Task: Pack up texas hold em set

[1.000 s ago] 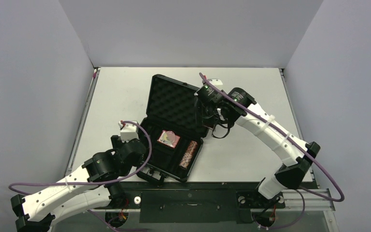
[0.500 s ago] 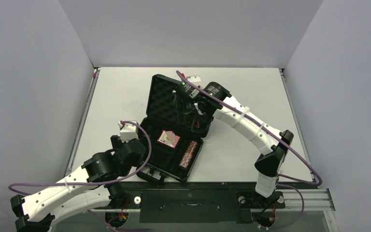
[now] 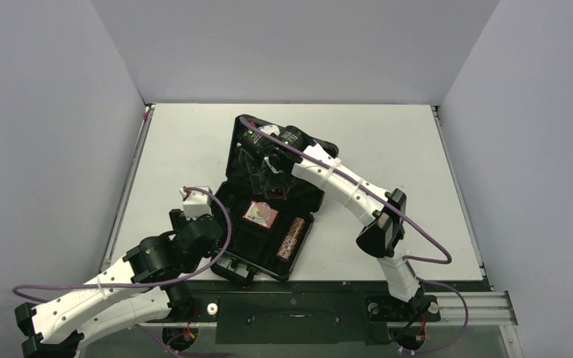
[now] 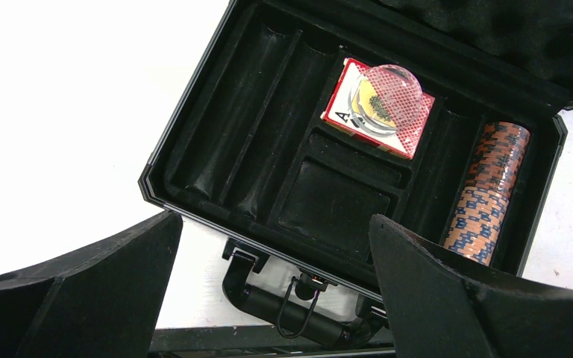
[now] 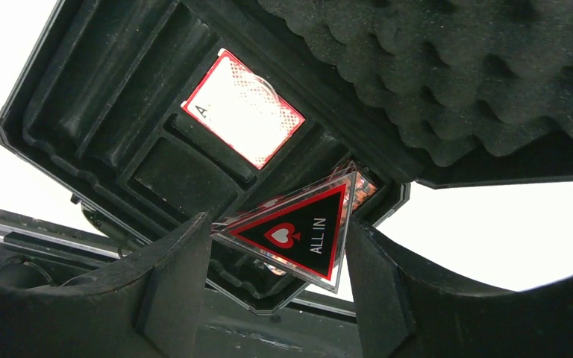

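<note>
Two claws are in view. The right claw [image 5: 276,227] is half closed, and its two fingers [image 5: 171,291] pinch the side edges of a small flat triangle [image 5: 295,235], which it holds above the open case, near its hinge. The triangle does not touch the tray. The left claw [image 4: 272,224] stands spread wide, gripping and touching nothing, at the near left corner of the case [image 3: 239,231], just above the handle [image 4: 283,309].

The triangle is black with a red border and reads "ALL IN" in white beside a red spade-shaped mark. The card box [image 4: 377,108] shows a single letter "A" at one corner of its red-and-white patterned face. No other writing is legible.

By count there is one black case, lying open near the middle of the tabletop [image 3: 179,142] with its handle toward the near edge and its lid tilted up toward the far edge. One card box lies in the tray's middle pocket against the hinge side, with one clear round disc [image 4: 392,82] on top of it. One roll of reddish-brown chips [image 4: 492,186] lies in the long slot at the tray's right edge. There is also the one triangle.
</note>
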